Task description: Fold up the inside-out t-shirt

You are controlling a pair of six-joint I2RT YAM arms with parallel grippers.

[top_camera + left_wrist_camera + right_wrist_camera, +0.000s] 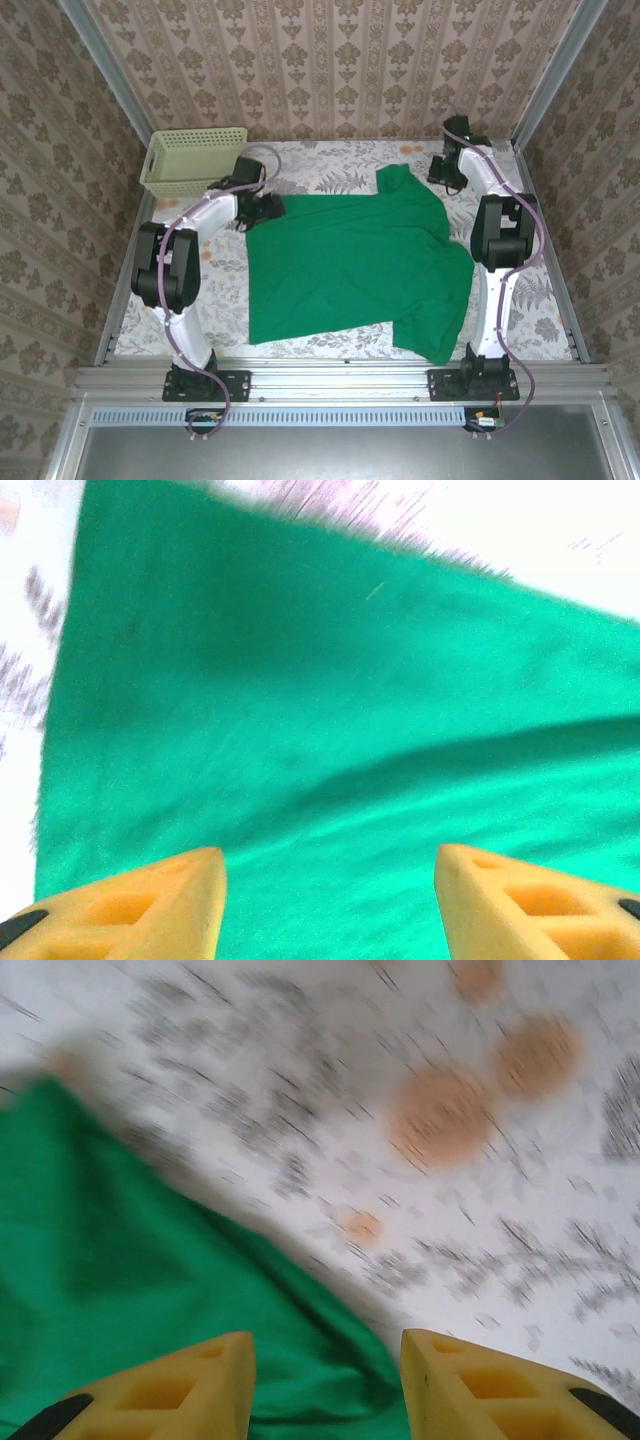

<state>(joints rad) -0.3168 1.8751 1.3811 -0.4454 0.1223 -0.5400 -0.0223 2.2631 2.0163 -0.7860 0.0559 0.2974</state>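
Note:
The inside-out t-shirt (350, 262) is plain bright green and lies spread over the middle of the table, one sleeve (400, 182) pointing to the back. My left gripper (265, 206) hovers at the shirt's far left corner. In the left wrist view it (328, 856) is open, its yellow fingers (180, 900) wide apart over rippled green cloth (320, 710). My right gripper (446, 172) is at the back right, beside that sleeve. In the right wrist view it (325, 1338) stands open over the edge of the green cloth (150, 1260), nothing pinched.
A pale yellow-green basket (190, 160) stands at the back left corner. The table (330, 165) has a white floral cover. Metal rails and papered walls close in the left, right and back sides.

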